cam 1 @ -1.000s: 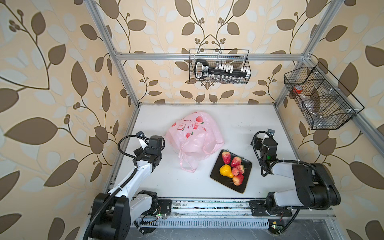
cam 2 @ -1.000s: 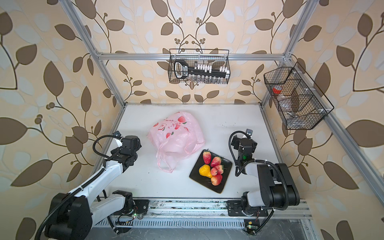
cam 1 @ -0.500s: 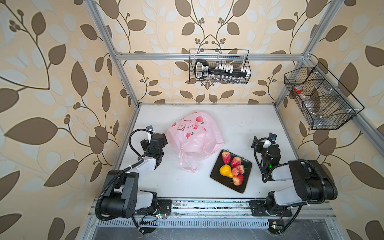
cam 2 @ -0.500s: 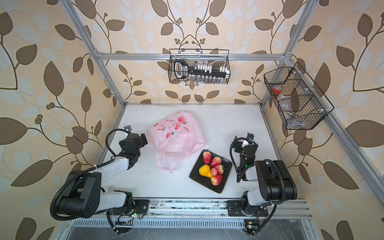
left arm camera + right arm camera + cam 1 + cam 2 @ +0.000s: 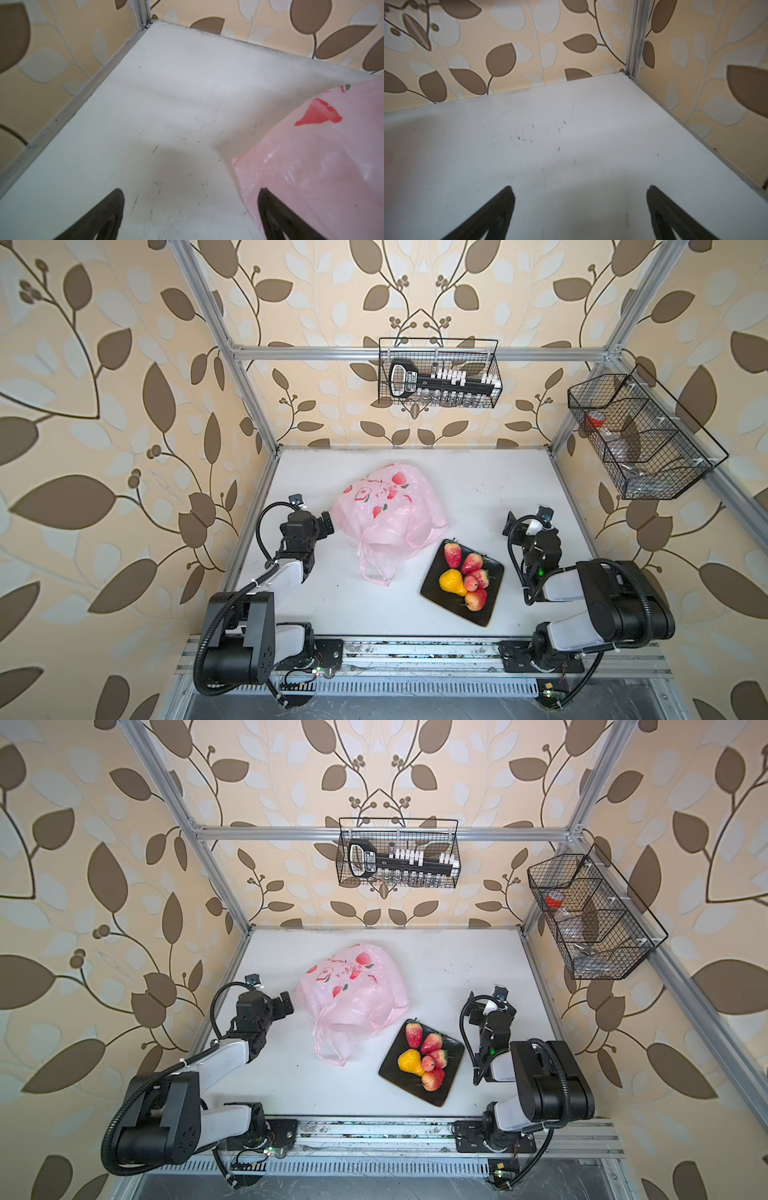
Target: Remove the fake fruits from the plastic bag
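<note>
Top views both show the white surface (image 5: pixel 478 497) filling the floor of a frame walled with leaf-patterned paper. The left arm (image 5: pixel 286 572) lies folded low along the left side of it and the right arm (image 5: pixel 561 585) along the right side.

Two black wire baskets hang on the frame. One is on the back rail (image 5: pixel 438 373) and holds a black-and-white tool. The other is on the right rail (image 5: pixel 640 435), split into compartments, with a red-capped item in the far one.

Near the middle of the surface lies the plastic bag (image 5: pixel 390 510), pale pink, crumpled and printed with red strawberries. Its two loop handles trail toward the front edge.

Just beside the bag's near right corner sits a square black plate (image 5: pixel 490 605), turned corner-on.

The fake fruits (image 5: pixel 465 576) are all piled on that plate, outside the bag. Five are red-pink with green stems and one is a yellow pear shape (image 5: pixel 451 580), and they touch one another.

The left claw (image 5: pixel 326 524) points at the bag's left edge. In the left wrist view its jaws are spread wide with nothing between them (image 5: pixel 191 192). One finger (image 5: pixel 276 209) overlaps the pink film, and whether it touches I cannot tell.

The right claw (image 5: pixel 581 188) is to the right of the plate and well apart from the bag. Its jaws are equally wide over bare surface, facing the far right corner, and they hold nothing.
</note>
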You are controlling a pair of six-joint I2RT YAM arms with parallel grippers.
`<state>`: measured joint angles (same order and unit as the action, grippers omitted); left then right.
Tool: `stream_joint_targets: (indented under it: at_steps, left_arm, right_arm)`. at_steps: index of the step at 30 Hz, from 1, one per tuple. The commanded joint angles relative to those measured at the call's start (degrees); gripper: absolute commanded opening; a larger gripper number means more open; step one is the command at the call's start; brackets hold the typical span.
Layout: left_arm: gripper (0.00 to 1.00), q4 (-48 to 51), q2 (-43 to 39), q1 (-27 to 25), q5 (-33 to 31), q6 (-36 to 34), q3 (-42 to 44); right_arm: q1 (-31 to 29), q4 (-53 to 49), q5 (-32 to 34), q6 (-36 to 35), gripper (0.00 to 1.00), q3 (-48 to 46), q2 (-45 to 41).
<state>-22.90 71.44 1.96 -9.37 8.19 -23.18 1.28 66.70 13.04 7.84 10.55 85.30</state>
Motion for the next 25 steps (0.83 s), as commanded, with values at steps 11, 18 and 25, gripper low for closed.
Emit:
stream_joint_targets:
  at_steps: [11,18,25]
  left_arm:
    - [0.99,-22.69,13.52,0.20,7.37,-4.37,3.30]
    - [0.99,-21.45,13.95,0.15,6.90,-4.09,2.49]
    - [0.99,-20.79,14.44,-0.06,6.20,-4.05,1.91]
  right_arm:
    - [-0.99,0.99,0.98,-1.07,1.00,1.11,0.12]
    - [-1.26,-0.71,-0.18,-1.81,1.00,2.36,0.76]
    - [-0.14,-1.74,-5.12,-2.65,1.00,2.88,0.79]
